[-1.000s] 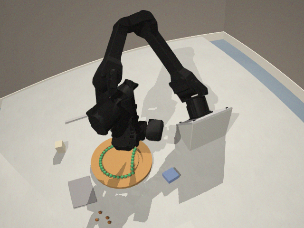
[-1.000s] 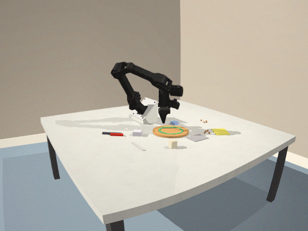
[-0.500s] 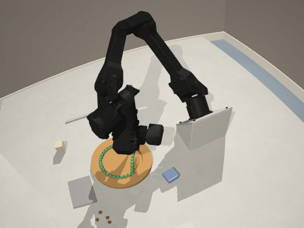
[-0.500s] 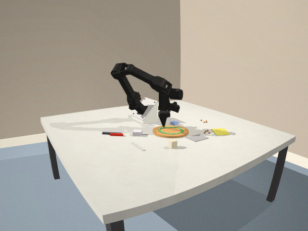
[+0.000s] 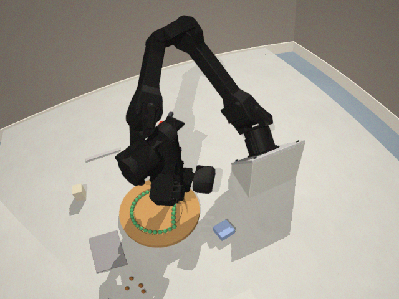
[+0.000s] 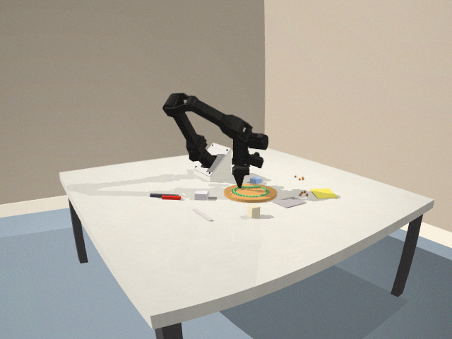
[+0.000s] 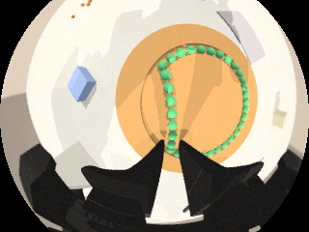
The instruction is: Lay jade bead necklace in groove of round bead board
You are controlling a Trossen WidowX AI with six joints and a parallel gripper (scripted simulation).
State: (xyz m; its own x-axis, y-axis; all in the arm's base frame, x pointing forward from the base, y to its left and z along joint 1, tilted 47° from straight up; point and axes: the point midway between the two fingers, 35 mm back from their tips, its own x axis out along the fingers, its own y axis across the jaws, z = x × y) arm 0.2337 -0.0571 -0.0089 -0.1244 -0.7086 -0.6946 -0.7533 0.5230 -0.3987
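Observation:
The jade bead necklace (image 5: 173, 212) (image 6: 268, 191) (image 7: 170, 101) lies on the round bead board (image 5: 125, 220) (image 6: 251, 200) (image 7: 129, 97). In the wrist view its right side follows the groove in a curve. Its left side runs nearly straight, inside the groove, and the groove's arc there is bare. My gripper (image 6: 239, 187) (image 7: 172, 142) is low over the board, at the lower end of that straight run. The fingertips stand a little apart, one on each side of the strand, with a visible gap around the beads. In the top view the arm hides the fingertips and part of the necklace.
A blue block (image 5: 224, 229) (image 6: 256, 180) (image 7: 81, 84), a grey square (image 5: 106, 252) (image 6: 289, 202) and a cream block (image 5: 78, 191) (image 6: 253, 211) (image 7: 279, 119) surround the board. A white block (image 6: 200, 195), a pale bar (image 6: 203, 215), a red marker (image 6: 170, 197) and a yellow sheet (image 6: 323, 193) lie farther out.

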